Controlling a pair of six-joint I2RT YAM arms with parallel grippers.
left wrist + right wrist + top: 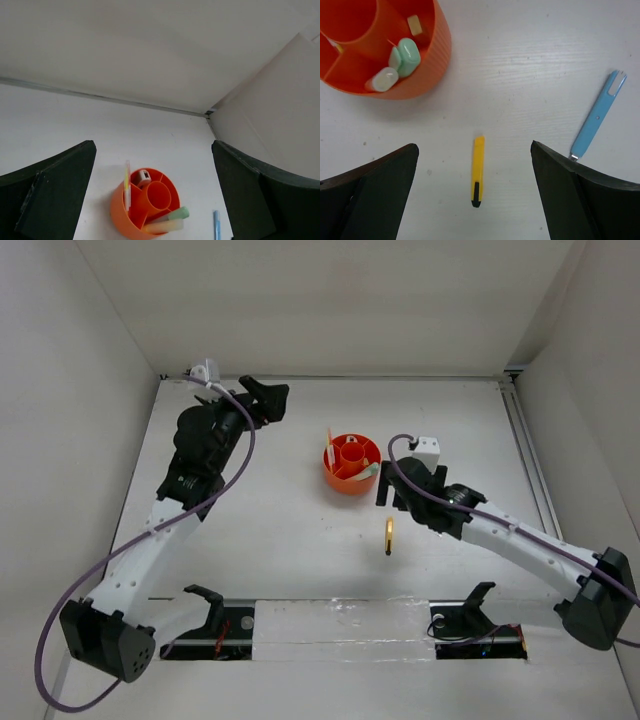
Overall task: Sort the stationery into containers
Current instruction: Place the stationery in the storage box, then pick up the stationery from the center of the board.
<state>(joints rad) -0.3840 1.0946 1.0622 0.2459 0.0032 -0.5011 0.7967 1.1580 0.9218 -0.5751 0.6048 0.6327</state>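
- Around the right gripper [474, 147], two dark fingers [380, 190] spread wide apart, holding nothing.
- Just under the gap between them, flat on the table [530, 65], a short yellow pen [478, 170] with a black tip, one finger on each side of it.
- Probably light, hard and smooth, so likely to slip or roll if pinched near an end.
- Better to come straight down and squeeze gently across its middle.
- A bit further out, near the right finger, a blue pen [597, 120] lying slanted on the table.
- Looks thin, stiff and light too, with a clip at the far end; best pinched at the middle, away from the clip.
- Up to the left, the orange pot [437, 55], with a green marker [409, 56] and a pale marker [382, 79] leaning together in one slot, and a tiny tan block [414, 24] in the slot beside them.
- Over at the left gripper [154, 145], fingers [55, 195] wide apart too, empty, well apart from the pot.
- Seen from there, a thin pencil [127, 182] standing up in a slot and a small block [143, 176] in a slot at the back.
- Thin plastic pot, probably easy to push or tip; safer to drop pens in from above without bumping the rim.
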